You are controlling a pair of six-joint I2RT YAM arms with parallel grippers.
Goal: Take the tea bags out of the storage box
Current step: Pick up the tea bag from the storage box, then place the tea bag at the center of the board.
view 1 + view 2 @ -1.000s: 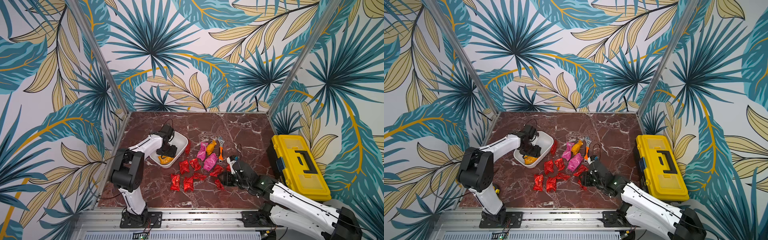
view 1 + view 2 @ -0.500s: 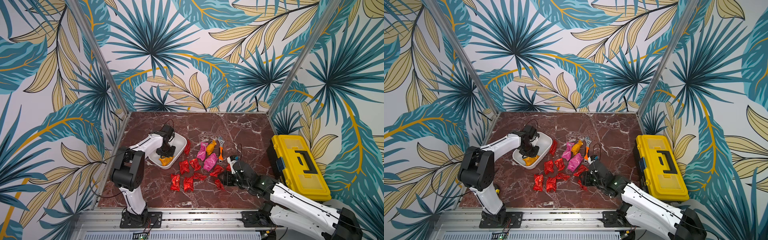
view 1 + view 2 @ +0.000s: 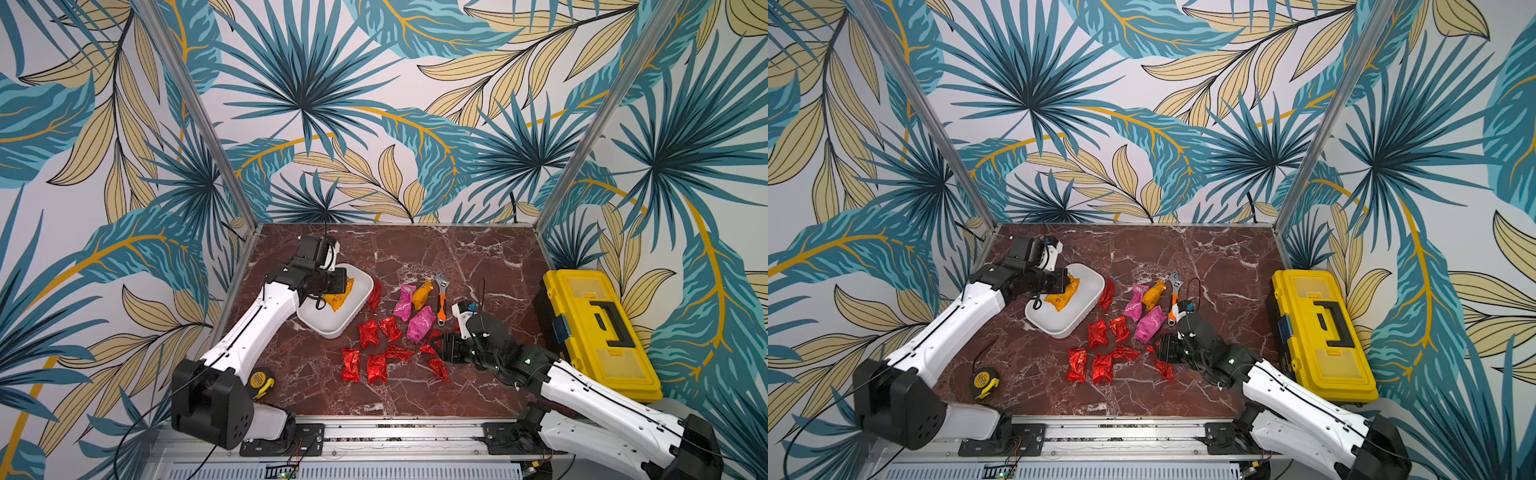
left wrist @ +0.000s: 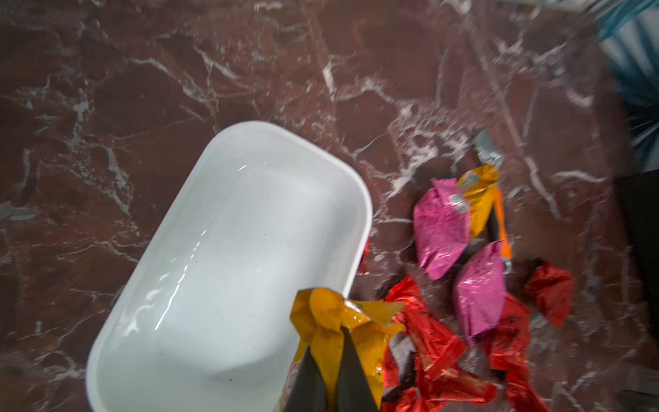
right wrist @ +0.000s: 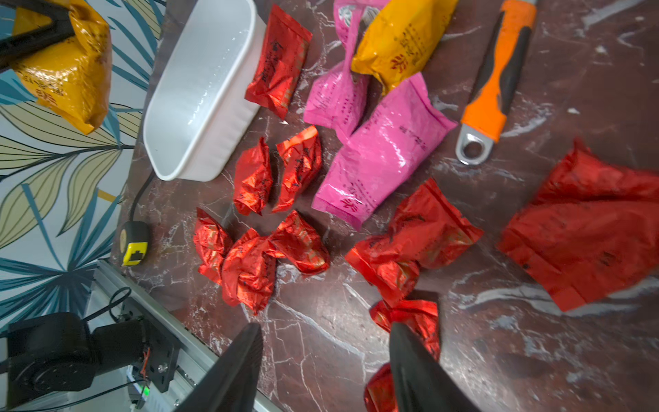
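Observation:
The white storage box (image 3: 332, 329) (image 3: 1054, 329) stands on the marble at the left; its inside (image 4: 214, 249) shows bare white. My left gripper (image 3: 343, 282) (image 4: 328, 340) is shut on an orange-yellow tea bag (image 3: 337, 296) (image 3: 1061, 297) (image 4: 331, 314), held above the box's near end. Several red tea bags (image 3: 368, 333) (image 5: 249, 178), two pink ones (image 3: 419, 325) (image 5: 378, 160) and another orange one (image 3: 421, 293) (image 5: 396, 46) lie on the table right of the box. My right gripper (image 3: 436, 345) (image 5: 322, 331) is open, low over the marble, with a red bag (image 5: 410, 317) beside one finger.
An orange-handled wrench (image 3: 441, 297) (image 5: 499, 78) lies beside the pink bags. A yellow toolbox (image 3: 598, 328) stands at the right edge. A yellow tape measure (image 3: 259, 380) (image 5: 134, 242) sits near the left arm's base. Patterned walls enclose the table on three sides.
My left gripper has closed on the orange-yellow tea bag in the box and raised it. The right gripper has stayed among the red bags, its jaws a little wider.

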